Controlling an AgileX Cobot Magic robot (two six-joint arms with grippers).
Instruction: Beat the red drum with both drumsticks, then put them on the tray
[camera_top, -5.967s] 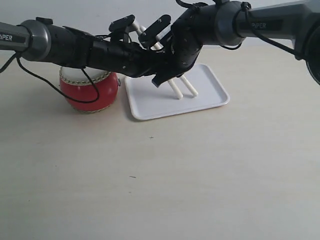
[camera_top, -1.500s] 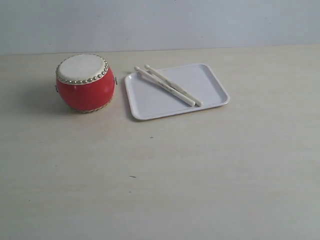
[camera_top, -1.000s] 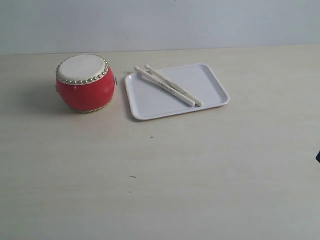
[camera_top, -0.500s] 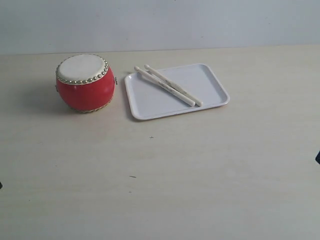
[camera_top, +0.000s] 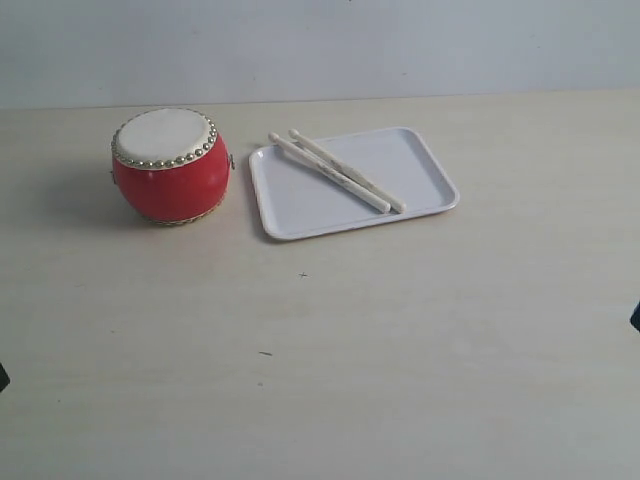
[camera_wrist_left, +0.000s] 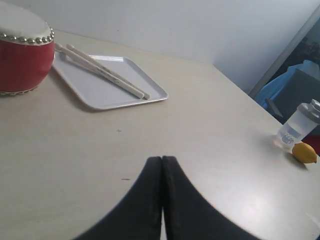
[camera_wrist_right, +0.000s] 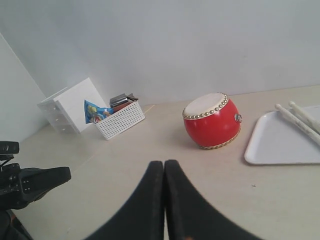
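The red drum (camera_top: 170, 166) stands upright at the back left of the table, its cream skin up. To its right lies the white tray (camera_top: 400, 215), and both drumsticks (camera_top: 340, 174) rest side by side across it, tips toward the drum. The left wrist view shows the drum (camera_wrist_left: 22, 57), the tray (camera_wrist_left: 95, 92) and the sticks (camera_wrist_left: 107, 77) far beyond my left gripper (camera_wrist_left: 162, 160), which is shut and empty. In the right wrist view my right gripper (camera_wrist_right: 164, 164) is also shut and empty, well short of the drum (camera_wrist_right: 211, 122) and tray (camera_wrist_right: 280, 145).
Both arms sit back at the table's sides; only dark slivers show at the exterior view's edges. A clear bottle (camera_wrist_left: 297, 125) and a yellow lemon (camera_wrist_left: 304, 152) stand near one table edge. A white basket (camera_wrist_right: 119, 120) and white box (camera_wrist_right: 72, 105) sit to the left of the drum.
Six seconds ago both arms hung over the tray with the sticks; they have since withdrawn out of the exterior view. Over the last second nothing on the table has moved.
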